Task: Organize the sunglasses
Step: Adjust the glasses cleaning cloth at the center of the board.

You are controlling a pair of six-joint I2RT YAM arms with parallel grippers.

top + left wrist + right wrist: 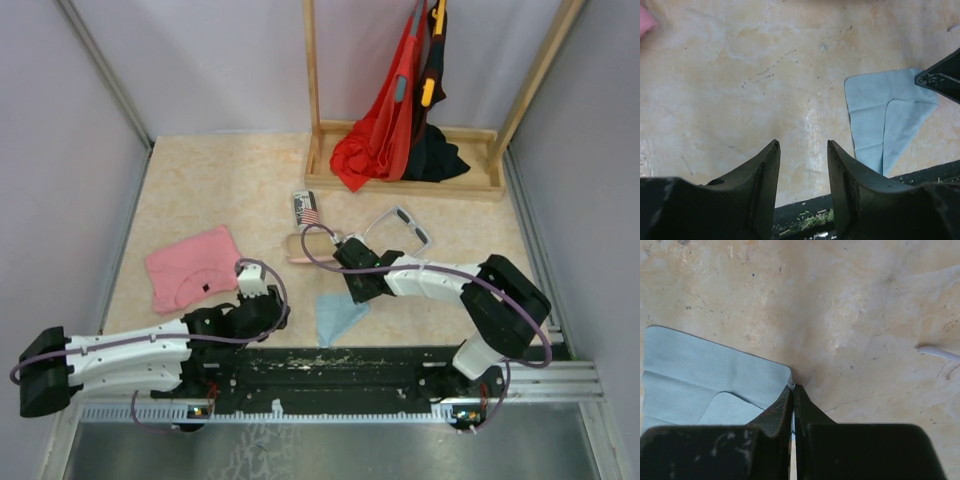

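**Overhead view, with both wrist views.** The right gripper [792, 390] is pressed together on one corner of the light-blue cloth [705, 370]. We see that corner drawn up slightly at the fingertips, while the rest of the cloth lies flat on the mottled beige table [220, 190], near its front edge.

The left gripper [802, 145] hangs low over bare table just left of the cloth. Its jaws are parted and nothing is between them.

The white-framed sunglasses [400, 228] lie on the table just beyond the right wrist, and neither gripper touches them. To their left rests a flag-printed case [307, 208]. Nearer the arms is a pale pink oblong shape [297, 250] — too indistinct for us to identify.

A folded pink garment [195, 268] lies on the left side of the table, close to the left arm. At the back stands a wooden rack [400, 182] — red fabric [385, 130] and dark fabric [435, 155] hang from it and pool on its base.
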